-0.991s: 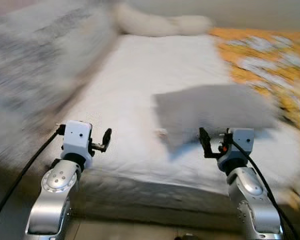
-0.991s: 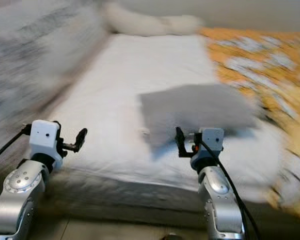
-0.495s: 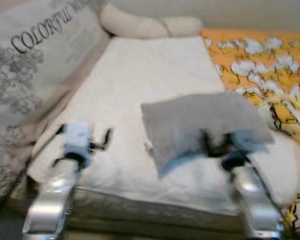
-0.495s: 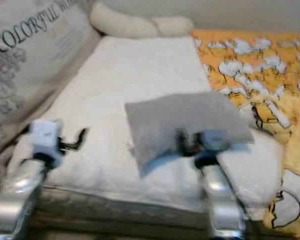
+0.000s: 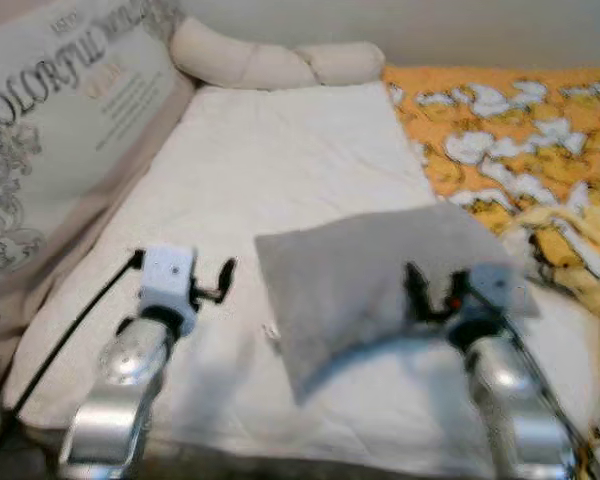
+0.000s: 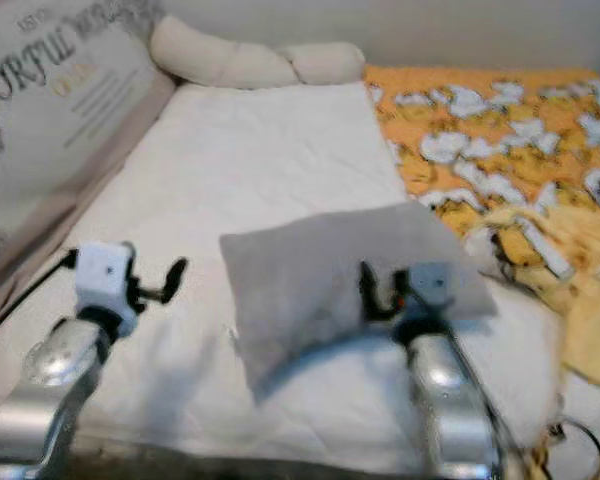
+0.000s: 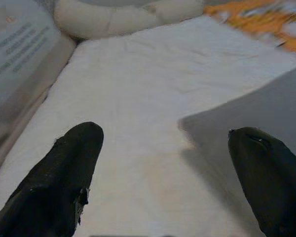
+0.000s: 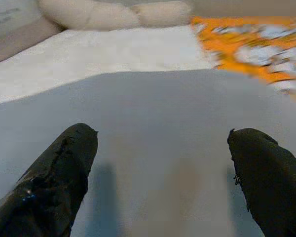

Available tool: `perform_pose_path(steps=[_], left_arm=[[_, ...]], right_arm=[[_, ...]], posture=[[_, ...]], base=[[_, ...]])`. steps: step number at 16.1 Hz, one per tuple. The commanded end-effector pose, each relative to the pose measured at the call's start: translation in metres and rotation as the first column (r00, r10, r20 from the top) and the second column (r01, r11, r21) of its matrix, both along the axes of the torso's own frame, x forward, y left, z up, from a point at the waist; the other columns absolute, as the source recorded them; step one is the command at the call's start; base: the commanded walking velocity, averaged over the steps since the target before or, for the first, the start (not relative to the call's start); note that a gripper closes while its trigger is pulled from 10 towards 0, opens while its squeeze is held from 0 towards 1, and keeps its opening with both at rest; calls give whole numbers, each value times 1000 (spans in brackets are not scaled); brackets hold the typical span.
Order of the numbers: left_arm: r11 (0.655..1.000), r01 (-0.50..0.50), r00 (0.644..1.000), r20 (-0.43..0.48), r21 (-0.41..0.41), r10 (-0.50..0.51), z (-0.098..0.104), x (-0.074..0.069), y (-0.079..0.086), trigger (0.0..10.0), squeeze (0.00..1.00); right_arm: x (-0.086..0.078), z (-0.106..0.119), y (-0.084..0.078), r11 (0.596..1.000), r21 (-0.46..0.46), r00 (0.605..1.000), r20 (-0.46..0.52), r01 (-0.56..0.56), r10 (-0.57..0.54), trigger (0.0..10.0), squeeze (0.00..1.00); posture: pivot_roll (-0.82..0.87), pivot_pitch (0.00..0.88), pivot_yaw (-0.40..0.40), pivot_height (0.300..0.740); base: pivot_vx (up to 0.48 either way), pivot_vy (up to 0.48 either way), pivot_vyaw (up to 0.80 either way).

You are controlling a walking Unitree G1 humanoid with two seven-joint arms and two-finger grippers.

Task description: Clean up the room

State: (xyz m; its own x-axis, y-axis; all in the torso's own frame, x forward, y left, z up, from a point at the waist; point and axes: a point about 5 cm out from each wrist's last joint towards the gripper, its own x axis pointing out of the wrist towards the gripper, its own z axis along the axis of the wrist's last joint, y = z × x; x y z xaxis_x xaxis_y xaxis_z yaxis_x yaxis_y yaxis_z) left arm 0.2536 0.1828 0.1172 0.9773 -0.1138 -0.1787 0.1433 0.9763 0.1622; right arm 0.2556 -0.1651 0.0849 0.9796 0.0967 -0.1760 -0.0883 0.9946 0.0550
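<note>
From the left: a large printed cushion (image 5: pixel 50 130) leans beside the white, faintly wrinkled bedsheet (image 5: pixel 280 150), above which the left gripper (image 7: pixel 160 168) hovers with fingers spread wide. A flat, rectangular grey pillow (image 5: pixel 370 270) of smooth fabric lies mid-bed, under the right gripper (image 8: pixel 163 168), whose fingers are likewise spread apart. The head views add a cream bolster (image 5: pixel 270 62) and a crumpled orange patterned blanket (image 5: pixel 520 140)

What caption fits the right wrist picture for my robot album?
Open right end effector poised over the grey pillow on the white bed.
</note>
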Motion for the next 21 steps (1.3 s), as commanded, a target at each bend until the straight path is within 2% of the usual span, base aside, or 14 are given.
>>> perform_pose_path(steps=[1, 8, 9, 10, 11, 14, 15, 18, 19, 20, 21], left_arm=[[1000, 0, 1000, 10, 7, 0, 3, 2, 0, 10000, 0], [997, 65, 998, -10, 43, -64, 1, -6, -5, 10000, 0], [993, 113, 993, -27, 43, -112, 0, -9, -8, 10000, 0], [988, 149, 988, -40, 44, -147, 0, -12, -10, 10000, 0], [986, 158, 987, -44, 46, -156, -1, -12, -10, 10000, 0], [982, 179, 983, -60, 60, -175, -2, -13, -7, 10000, 0], [983, 176, 983, -60, 58, -172, -1, -12, -5, 10000, 0], [991, 128, 991, -47, 34, -127, -1, -10, -6, 10000, 0], [995, 93, 995, -37, 28, -92, -1, -8, -5, 10000, 0], [995, 93, 995, -37, 28, -92, -1, -8, -5, 10000, 0], [999, 54, 998, -19, 8, -54, 0, -6, -5, 10000, 0]], right_arm=[[1, 2, 0, 1000, -8, 1000, 2, -11, 11, 10000, 0], [-5, -7, -8, 998, 18, 997, -56, 56, -55, 10000, 0], [-6, -9, -15, 996, 31, 992, -88, 88, -85, 10000, 267], [-6, -12, -23, 988, 57, 982, -128, 146, -138, 10000, 855], [-7, -14, -26, 983, 72, 976, -148, 168, -156, 10000, 1000], [-8, -14, -30, 951, 219, 967, -177, 219, -182, 10000, 1000], [-11, -16, -32, 947, 226, 964, -187, 228, -188, 10000, 1000], [-10, -12, -30, 965, 169, 974, -142, 198, -175, 10000, 1000], [-8, -4, -26, 988, 74, 989, -70, 134, -129, 10000, 1000], [-8, -4, -26, 988, 74, 989, -70, 134, -129, 10000, 1000], [-6, 8, -21, 998, 22, 998, 15, 65, -65, 10000, 1000]], posture=[[16, 0, 34, 740], [23, 0, 36, 740], [22, 0, 43, 740], [22, 0, 45, 740], [22, 0, 45, 740], [20, 0, 47, 740], [18, 0, 52, 740], [14, 0, 55, 740], [12, 0, 54, 740], [12, 0, 54, 740], [16, 0, 45, 740]], base=[[285, 0, 0], [0, 0, 0], [0, 0, 0], [0, 0, 0], [0, 0, 0], [0, 0, 0], [0, 0, 0], [0, 0, 0], [0, 0, 0], [0, 0, 0], [0, 0, 0]])
